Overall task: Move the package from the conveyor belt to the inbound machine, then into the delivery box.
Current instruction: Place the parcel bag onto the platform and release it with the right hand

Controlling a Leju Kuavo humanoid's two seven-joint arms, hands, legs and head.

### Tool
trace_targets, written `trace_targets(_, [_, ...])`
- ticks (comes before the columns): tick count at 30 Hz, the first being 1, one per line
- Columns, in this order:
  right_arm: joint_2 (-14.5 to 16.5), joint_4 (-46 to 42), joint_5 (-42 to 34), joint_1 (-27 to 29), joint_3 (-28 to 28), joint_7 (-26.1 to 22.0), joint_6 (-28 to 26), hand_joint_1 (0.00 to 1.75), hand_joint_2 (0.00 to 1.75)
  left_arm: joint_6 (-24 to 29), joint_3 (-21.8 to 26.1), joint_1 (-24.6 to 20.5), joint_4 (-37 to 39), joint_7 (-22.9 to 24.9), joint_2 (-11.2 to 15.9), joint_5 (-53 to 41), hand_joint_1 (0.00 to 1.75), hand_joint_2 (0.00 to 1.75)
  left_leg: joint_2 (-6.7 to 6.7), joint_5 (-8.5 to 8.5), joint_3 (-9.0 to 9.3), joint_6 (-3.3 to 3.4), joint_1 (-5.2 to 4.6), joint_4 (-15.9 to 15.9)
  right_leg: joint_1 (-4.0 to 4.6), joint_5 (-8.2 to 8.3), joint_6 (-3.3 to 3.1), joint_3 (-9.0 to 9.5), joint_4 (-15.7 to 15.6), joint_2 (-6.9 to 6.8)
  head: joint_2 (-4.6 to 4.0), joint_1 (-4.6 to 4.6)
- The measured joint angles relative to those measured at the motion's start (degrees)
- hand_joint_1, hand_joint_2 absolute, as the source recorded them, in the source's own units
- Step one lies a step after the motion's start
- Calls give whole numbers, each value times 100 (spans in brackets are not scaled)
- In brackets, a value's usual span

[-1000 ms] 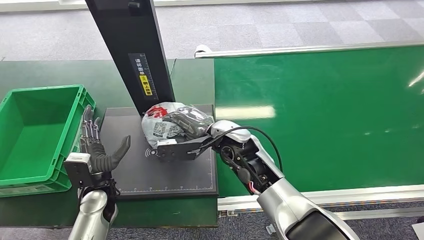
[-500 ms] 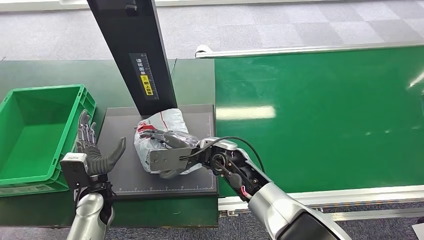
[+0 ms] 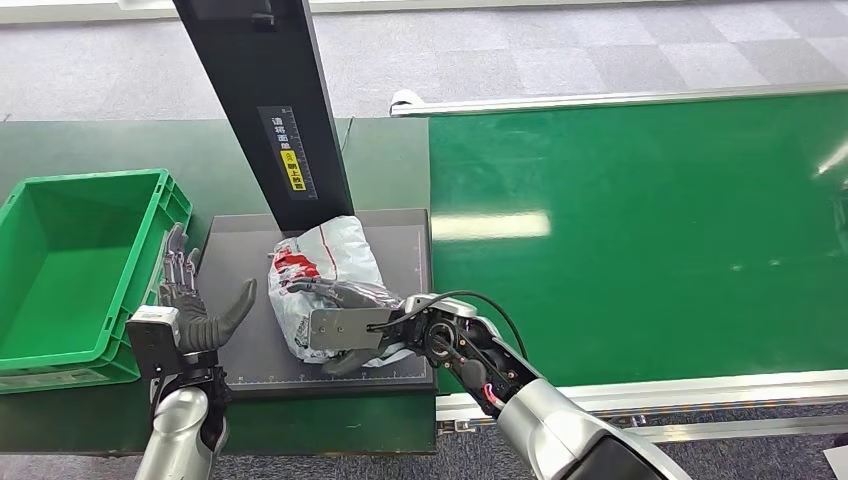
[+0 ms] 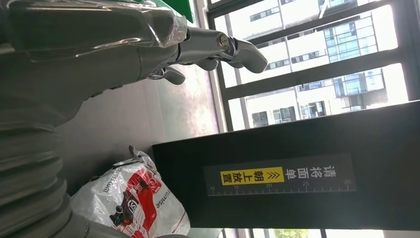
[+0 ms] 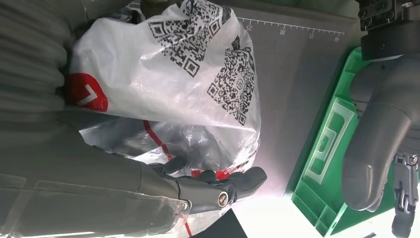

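At the far left of the head view, the green delivery box (image 3: 70,265) is being kept on the dark green table (image 3: 385,160), with its inside showing bare green plastic. Just beside its right wall, the left hand (image 3: 195,300) is being held upright and released, its fingers spread and its thumb angled toward the package, with nothing being grasped; a gap is being left between it and the package. In the left wrist view the same hand (image 4: 148,42) is being shown with its fingers (image 4: 237,49) extended in the air.

Further right, the black platform of the inbound machine (image 3: 400,250) is being occupied by the package (image 3: 325,265), a white plastic bag with red and black print. It is lying below the foot of the machine's black slanted column (image 3: 265,100), on which a yellow label is being carried. The package is being grasped by the right hand (image 3: 345,315) from the near side, with fingers being wrapped over its top. In the right wrist view the fingers (image 5: 233,186) are being pressed around the crumpled bag (image 5: 198,84), whose printed square codes are facing the camera.

To the right, the bright green conveyor belt (image 3: 640,230) is being bordered by silver rails.
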Motion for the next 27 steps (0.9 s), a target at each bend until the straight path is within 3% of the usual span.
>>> trace_targets(5, [-11,-38,-574,72,-122,-49,389,0,175,-110,21,5,8,12,-3,0,0,175,0,0,1,0,0,0,0,0,0,-1,0,0,0,-1])
trace_targets(9, [-106,-585,-2432,399,-652,-21,1451,0,175,-292,-29,2,89,-6,-25,-8,0,175,-1,0,-2,0,0,0,0,0,0,-4,-1,-1,0,-1])
trace_targets(13, [-346,-1585,-3826,707,-1265,92,1690,0,175,-314,-138,11,128,-52,-49,-57,0,175,-2,-1,-3,1,-4,1,-4,0,0,-3,-1,-1,0,0])
trace_targets(18, [-719,-2538,-3920,960,-1742,-83,1300,0,175,-409,-235,159,-58,-52,-46,-211,0,175,-3,-1,0,1,-6,2,-5,0,1,-2,-2,-1,0,-1])
trace_targets(27, [-1047,-3691,-2965,1792,-2670,-530,326,0,175,-615,-454,364,-605,16,-14,-520,0,175,-11,-3,-3,1,-4,1,-4,-1,1,-3,-2,-2,0,-1])
